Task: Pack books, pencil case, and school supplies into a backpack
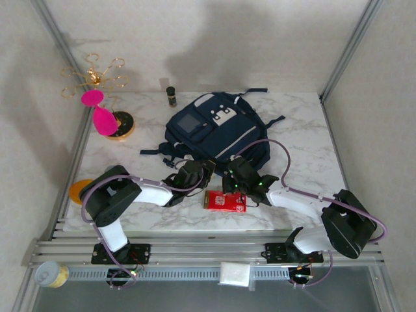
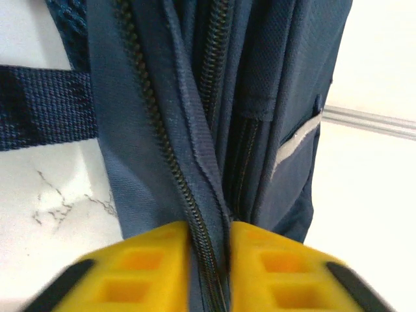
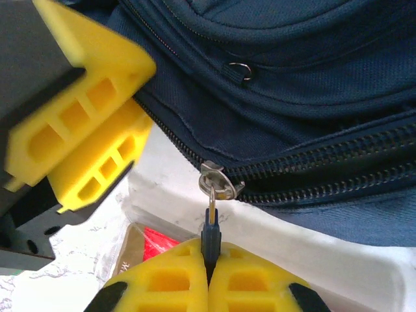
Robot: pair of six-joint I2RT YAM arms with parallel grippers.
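Unzipping looks to be the step in hand: the backpack (image 1: 218,127) lies mid-counter, your left fingers (image 2: 162,266) pinch its zip seam, your right fingers (image 3: 175,279) clamp the zip pull (image 3: 210,235), so next draw it steadily along the teeth, fabric taut.

Your left gripper (image 2: 209,263) has its two yellow fingers (image 2: 146,270) pinched on a seam of the navy backpack (image 2: 273,97). A dark zipper (image 2: 170,162) (teeth meshed, as far as you can see) runs straight out from between them. Just right of it, beyond the fingertips, a second zip line (image 2: 213,65) sits among upright folds. Left of the fingers lies the marble table (image 2: 58,195), crossed farther out by a dark woven strap (image 2: 39,107). To the right, a pale stripe (image 2: 292,146) marks the fabric.
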